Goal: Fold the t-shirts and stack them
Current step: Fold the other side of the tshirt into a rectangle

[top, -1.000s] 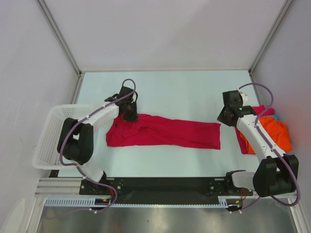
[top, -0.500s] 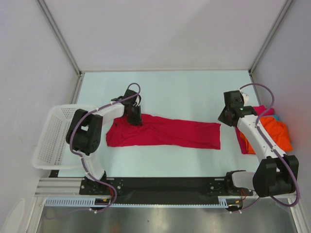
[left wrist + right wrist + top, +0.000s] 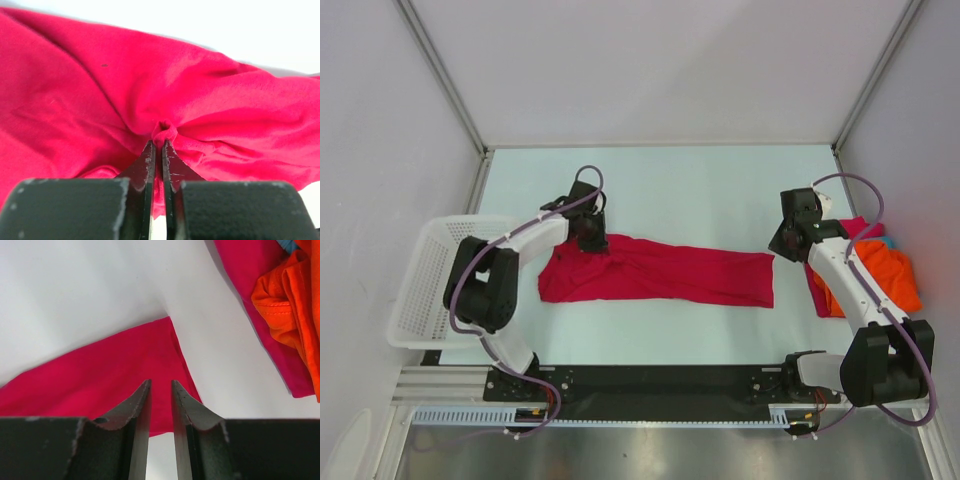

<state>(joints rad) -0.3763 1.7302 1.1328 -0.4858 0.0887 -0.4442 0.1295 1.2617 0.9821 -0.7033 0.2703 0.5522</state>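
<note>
One soft crimson-red cloth t-shirt [image 3: 660, 272] lies spread as a long band on the pale table [image 3: 720, 190]. A white plastic lattice basket [image 3: 420, 290] sits just off the shirt's left end, and a heap of orange, magenta-pink and teal shirts [image 3: 890, 270] lies just beyond its right end. Cloth like this is, I judge, light and limp. It will sag and bunch wherever it is not supported, so it is best taken at two corners or along a hem and kept taut between the arms. On the shirt's left part, a little in from the end, the left gripper [image 3: 158, 142] presses its fingers [image 3: 145, 167] together on a small pucker of red cloth, with wrinkles fanning out from the pinch. Over the shirt's far right corner the right gripper [image 3: 161, 383] hangs with its fingers [image 3: 137, 407] a narrow gap apart and nothing between them.
</note>
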